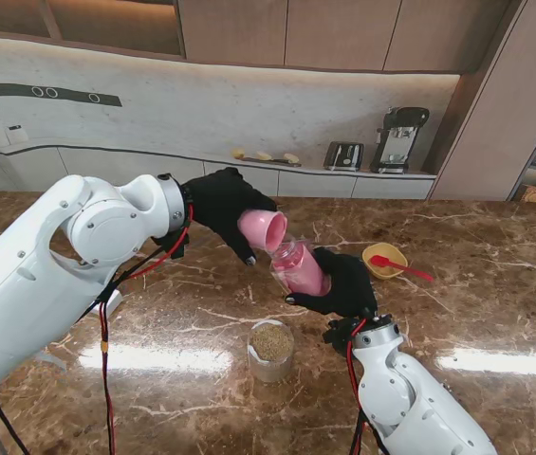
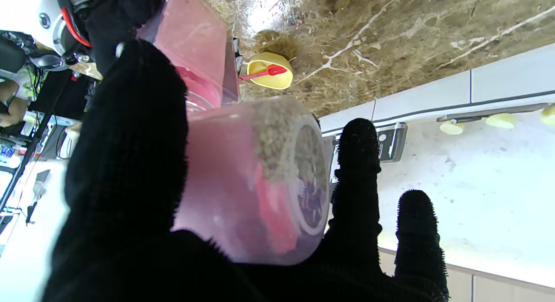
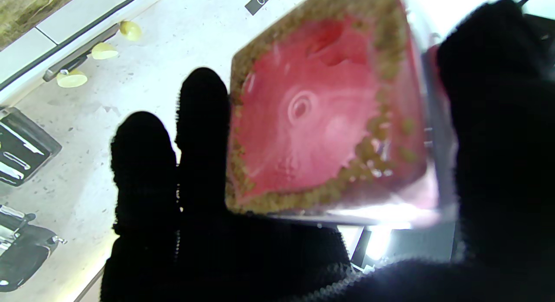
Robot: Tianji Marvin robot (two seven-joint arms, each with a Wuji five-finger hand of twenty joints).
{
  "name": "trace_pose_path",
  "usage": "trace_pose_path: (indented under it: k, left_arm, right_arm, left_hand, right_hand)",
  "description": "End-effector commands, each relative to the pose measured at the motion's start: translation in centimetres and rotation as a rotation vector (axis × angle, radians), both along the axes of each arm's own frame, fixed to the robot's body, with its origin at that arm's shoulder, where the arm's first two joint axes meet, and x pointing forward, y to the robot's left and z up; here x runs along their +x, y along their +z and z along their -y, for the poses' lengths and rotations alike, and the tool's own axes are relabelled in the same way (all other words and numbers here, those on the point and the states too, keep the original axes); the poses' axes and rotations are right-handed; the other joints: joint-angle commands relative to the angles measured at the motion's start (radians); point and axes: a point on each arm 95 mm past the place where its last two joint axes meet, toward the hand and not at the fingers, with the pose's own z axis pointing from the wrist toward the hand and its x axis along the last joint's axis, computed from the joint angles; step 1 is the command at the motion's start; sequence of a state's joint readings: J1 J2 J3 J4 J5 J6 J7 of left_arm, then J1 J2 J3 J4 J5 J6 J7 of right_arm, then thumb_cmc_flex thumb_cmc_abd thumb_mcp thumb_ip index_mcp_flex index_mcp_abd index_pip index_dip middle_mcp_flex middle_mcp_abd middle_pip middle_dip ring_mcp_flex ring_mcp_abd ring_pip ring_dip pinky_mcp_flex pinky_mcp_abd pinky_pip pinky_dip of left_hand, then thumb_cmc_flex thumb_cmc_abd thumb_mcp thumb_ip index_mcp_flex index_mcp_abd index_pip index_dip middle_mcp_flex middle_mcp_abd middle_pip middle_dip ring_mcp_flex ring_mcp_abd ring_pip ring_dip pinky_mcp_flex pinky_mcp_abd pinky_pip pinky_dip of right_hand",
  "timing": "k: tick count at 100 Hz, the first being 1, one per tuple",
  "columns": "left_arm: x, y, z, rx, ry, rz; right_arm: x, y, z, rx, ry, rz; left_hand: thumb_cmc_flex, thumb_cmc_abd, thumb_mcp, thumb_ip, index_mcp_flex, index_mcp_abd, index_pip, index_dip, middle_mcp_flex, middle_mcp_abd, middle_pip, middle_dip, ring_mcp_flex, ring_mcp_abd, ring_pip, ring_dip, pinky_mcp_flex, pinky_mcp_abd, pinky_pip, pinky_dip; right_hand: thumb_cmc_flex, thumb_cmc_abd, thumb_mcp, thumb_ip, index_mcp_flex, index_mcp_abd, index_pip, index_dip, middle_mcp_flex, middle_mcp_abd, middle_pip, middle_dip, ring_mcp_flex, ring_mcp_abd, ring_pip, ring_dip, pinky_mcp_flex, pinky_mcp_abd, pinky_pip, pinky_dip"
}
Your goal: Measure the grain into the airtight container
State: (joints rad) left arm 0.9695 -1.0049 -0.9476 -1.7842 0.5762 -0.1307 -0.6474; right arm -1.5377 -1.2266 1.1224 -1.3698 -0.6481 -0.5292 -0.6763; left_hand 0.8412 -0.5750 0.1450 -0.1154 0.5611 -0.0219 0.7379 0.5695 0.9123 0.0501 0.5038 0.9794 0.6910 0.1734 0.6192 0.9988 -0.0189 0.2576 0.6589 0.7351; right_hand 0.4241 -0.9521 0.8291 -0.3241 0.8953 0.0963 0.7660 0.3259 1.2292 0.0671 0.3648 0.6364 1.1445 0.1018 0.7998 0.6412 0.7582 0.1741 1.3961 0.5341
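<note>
2 pink vessels meet mouth to mouth at the centre of the stand view, both held off the table. The left hand (image 1: pixel 225 204) is closed round the measuring cup (image 1: pixel 263 228), tipped toward the airtight container (image 1: pixel 300 268), which the right hand (image 1: pixel 345 284) grips tilted up to meet it.

Biggest risk, as I judge it: the 2 rims look touching or nearly so, but I cannot tell whether the cup's lip sits inside the container's mouth. If it sits outside, or either wrist rolls, grain would fall past the rim onto the marble table (image 1: pixel 457 284). Both grips are on smooth plastic, so a slip under the shifting load seems possible too.

Contents: the left wrist view shows grain heaped against the cup's side (image 2: pixel 277 137), so it is not yet empty. The right wrist view shows grain ringing the container's pink base (image 3: pixel 321 115). At lower centre of the stand view, a clear jar (image 1: pixel 271 349) stands full of grain. At right of centre sits a yellow bowl (image 1: pixel 382 262) with a red spoon (image 1: pixel 402 268) across it.
</note>
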Motion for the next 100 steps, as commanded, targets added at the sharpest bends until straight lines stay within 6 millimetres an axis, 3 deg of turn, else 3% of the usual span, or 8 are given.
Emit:
trace_pose_path:
  k: [1, 13, 18, 22, 71, 77, 100]
  left_arm:
    - [-0.3, 0.7, 0.6, -0.001, -0.015, 0.015]
    - [-0.4, 0.9, 1.0, 0.037, -0.031, 0.061]
    - [-0.5, 0.9, 1.2, 0.045, -0.037, 0.076]
    - [-0.5, 1.0, 1.3, 0.055, -0.041, 0.089]
    - [-1.2, 1.5, 2.3, 0.188, -0.124, 0.244]
    - [-1.3, 1.5, 2.5, 0.207, -0.138, 0.264]
    - [-1.5, 1.4, 2.9, 0.249, -0.172, 0.305]
  right_arm:
    - [-0.2, -0.2, -0.2, -0.002, 0.003, -0.013]
    - [-0.2, -0.2, -0.2, -0.004, -0.004, -0.015]
    - [-0.2, -0.1, -0.2, -0.003, -0.006, -0.015]
    - [-0.2, -0.1, -0.1, -0.003, -0.007, -0.015]
    - [-0.3, -0.1, -0.1, -0.008, -0.006, -0.021]
    - [-0.3, -0.1, -0.1, -0.009, -0.006, -0.022]
    - [-0.3, -0.1, -0.2, -0.005, -0.008, -0.024]
  left_hand:
    - [0.169, 0.284, 0.168, 0.015, 0.185, -0.168, 0.127, -0.003, 0.14, -0.04, 0.175, 0.053, 0.041, 0.028, 0.043, 0.026, -0.005, -0.011, 0.033, -0.015]
    - [0.157, 0.276, 0.181, 0.016, 0.188, -0.17, 0.128, -0.006, 0.148, -0.046, 0.189, 0.053, 0.051, 0.026, 0.055, 0.039, 0.002, -0.012, 0.046, -0.013]
    - [0.127, 0.26, 0.24, 0.003, 0.19, -0.166, 0.134, -0.012, 0.15, -0.043, 0.206, 0.035, 0.058, 0.029, 0.055, 0.058, 0.003, -0.012, 0.057, -0.021]
    - [0.126, 0.258, 0.244, 0.003, 0.191, -0.165, 0.134, -0.013, 0.152, -0.044, 0.209, 0.035, 0.059, 0.03, 0.056, 0.059, 0.003, -0.014, 0.059, -0.021]
    - [0.095, 0.237, 0.285, 0.005, 0.201, -0.171, 0.14, -0.017, 0.171, -0.054, 0.234, 0.034, 0.083, 0.029, 0.084, 0.08, 0.016, -0.019, 0.083, -0.021]
    - [0.078, 0.231, 0.31, 0.002, 0.201, -0.178, 0.143, -0.02, 0.173, -0.06, 0.238, 0.025, 0.088, 0.023, 0.086, 0.083, 0.018, -0.02, 0.089, -0.023]
    - [0.062, 0.222, 0.335, -0.005, 0.204, -0.183, 0.147, -0.022, 0.179, -0.065, 0.245, 0.02, 0.096, 0.02, 0.087, 0.086, 0.02, -0.022, 0.095, -0.029]
  right_hand:
    - [0.353, 0.176, 0.358, 0.068, 0.125, -0.357, 0.155, 0.021, 0.087, -0.153, 0.094, 0.021, 0.055, -0.101, 0.015, 0.014, 0.01, -0.017, 0.021, 0.011]
    - [0.352, 0.177, 0.357, 0.067, 0.122, -0.354, 0.159, 0.018, 0.086, -0.146, 0.094, 0.02, 0.056, -0.1, 0.015, 0.014, 0.012, -0.018, 0.023, 0.011]
    - [0.352, 0.178, 0.357, 0.067, 0.12, -0.353, 0.16, 0.016, 0.086, -0.145, 0.093, 0.02, 0.056, -0.1, 0.015, 0.014, 0.012, -0.017, 0.023, 0.011]
    - [0.351, 0.178, 0.357, 0.067, 0.119, -0.353, 0.161, 0.015, 0.087, -0.157, 0.094, 0.021, 0.056, -0.1, 0.015, 0.014, 0.012, -0.017, 0.023, 0.011]
    - [0.35, 0.18, 0.355, 0.067, 0.116, -0.353, 0.169, 0.006, 0.085, -0.143, 0.093, 0.02, 0.056, -0.099, 0.015, 0.014, 0.012, -0.016, 0.025, 0.01]
    - [0.349, 0.18, 0.355, 0.067, 0.116, -0.353, 0.17, 0.006, 0.086, -0.157, 0.093, 0.02, 0.056, -0.1, 0.014, 0.013, 0.012, -0.016, 0.025, 0.01]
    - [0.35, 0.181, 0.354, 0.067, 0.115, -0.352, 0.172, 0.003, 0.085, -0.144, 0.092, 0.02, 0.056, -0.1, 0.015, 0.013, 0.012, -0.015, 0.025, 0.009]
